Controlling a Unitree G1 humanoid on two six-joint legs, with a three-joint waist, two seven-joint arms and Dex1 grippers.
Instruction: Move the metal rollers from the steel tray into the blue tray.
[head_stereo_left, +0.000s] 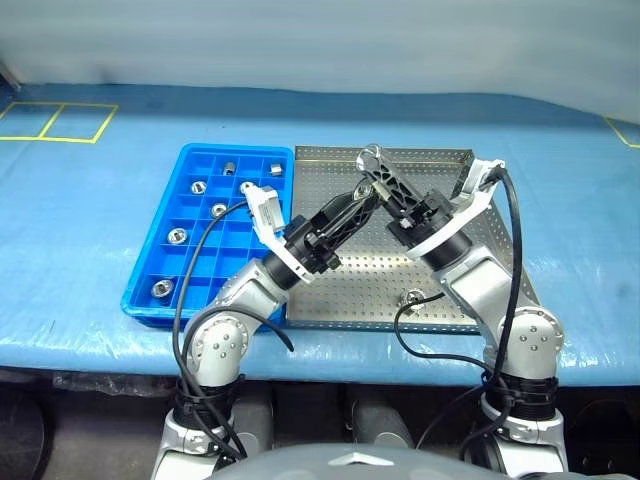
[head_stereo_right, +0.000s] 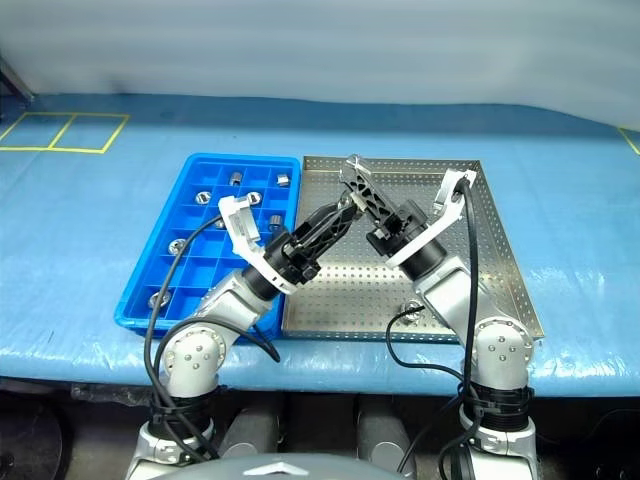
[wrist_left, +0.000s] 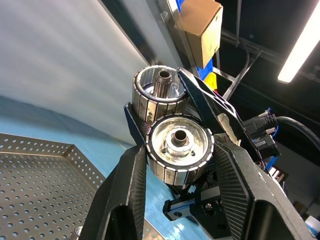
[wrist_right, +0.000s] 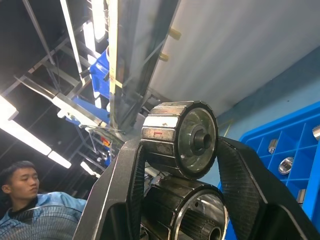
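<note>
Above the steel tray (head_stereo_left: 440, 300) I have both claws raised and meeting, left claw (wrist_left: 177, 150) clamped on one metal roller (wrist_left: 181, 145), right claw (wrist_right: 178, 142) clamped on another (wrist_right: 182, 137), with more rollers (head_stereo_left: 218, 210) sitting in the blue tray (head_stereo_left: 150, 262) compartments.

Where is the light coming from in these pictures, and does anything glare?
Left wrist view: a ceiling strip light glows bright, and the near roller shines on its face. Right wrist view: more strip lights overhead. Left eye view: the steel tray gleams softly.
</note>
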